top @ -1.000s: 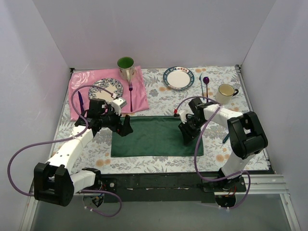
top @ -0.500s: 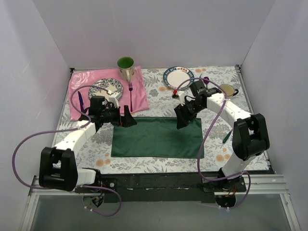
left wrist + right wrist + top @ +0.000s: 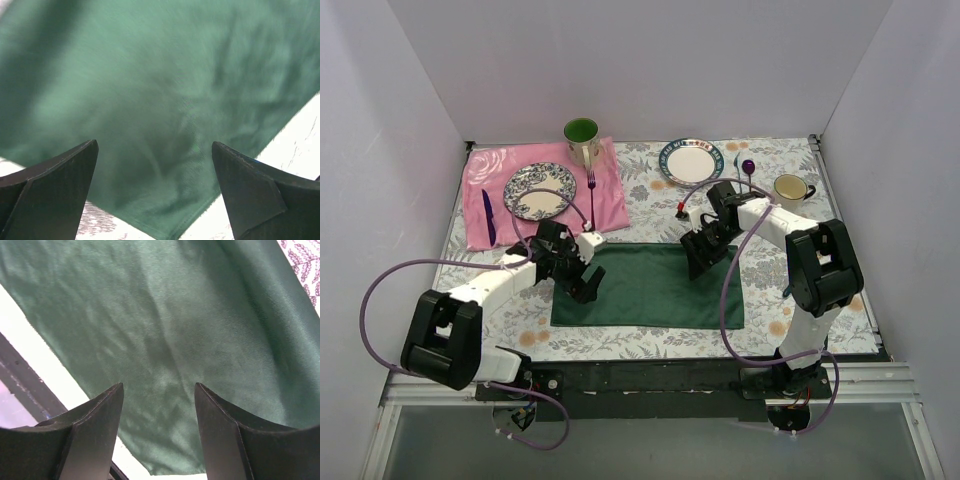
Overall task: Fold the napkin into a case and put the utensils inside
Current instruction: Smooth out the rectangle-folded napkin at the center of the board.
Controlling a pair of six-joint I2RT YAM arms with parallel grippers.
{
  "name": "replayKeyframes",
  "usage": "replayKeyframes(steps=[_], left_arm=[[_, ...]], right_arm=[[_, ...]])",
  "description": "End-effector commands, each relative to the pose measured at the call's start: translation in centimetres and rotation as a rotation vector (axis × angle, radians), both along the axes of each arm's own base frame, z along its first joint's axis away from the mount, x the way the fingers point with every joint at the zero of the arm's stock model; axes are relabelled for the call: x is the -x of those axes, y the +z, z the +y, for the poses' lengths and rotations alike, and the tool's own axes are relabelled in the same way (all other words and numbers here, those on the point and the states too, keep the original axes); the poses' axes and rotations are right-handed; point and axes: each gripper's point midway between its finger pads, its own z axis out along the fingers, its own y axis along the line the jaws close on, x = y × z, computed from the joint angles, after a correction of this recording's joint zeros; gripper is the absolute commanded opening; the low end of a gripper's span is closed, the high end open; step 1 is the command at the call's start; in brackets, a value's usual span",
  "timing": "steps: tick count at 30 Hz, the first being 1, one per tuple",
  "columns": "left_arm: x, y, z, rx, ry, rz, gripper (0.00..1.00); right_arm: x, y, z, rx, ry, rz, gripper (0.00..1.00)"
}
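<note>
Over the napkin (image 3: 650, 290), the left hand (image 3: 580, 282) and right hand (image 3: 697, 262) hover, fingers apart.

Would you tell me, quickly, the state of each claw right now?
Left claw: open, empty, over the napkin.
Right claw: open, empty, over the napkin.
</note>
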Motion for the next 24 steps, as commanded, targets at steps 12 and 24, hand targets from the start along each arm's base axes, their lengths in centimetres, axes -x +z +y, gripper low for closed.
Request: replayKeyframes(steps=[12,24], left_arm=[[6.0,-2.5,-0.4,-0.099,-0.189,0.107,0.98],[6.5,-0.3,-0.8,-0.085,-0.150,0.118,0.98]], right_arm=[[1.5,-2.2,-1.4,0.056,0.018,0.016,0.67],[2.0,-1.6,-1.9,0.063,0.032,0.002,0.68]])
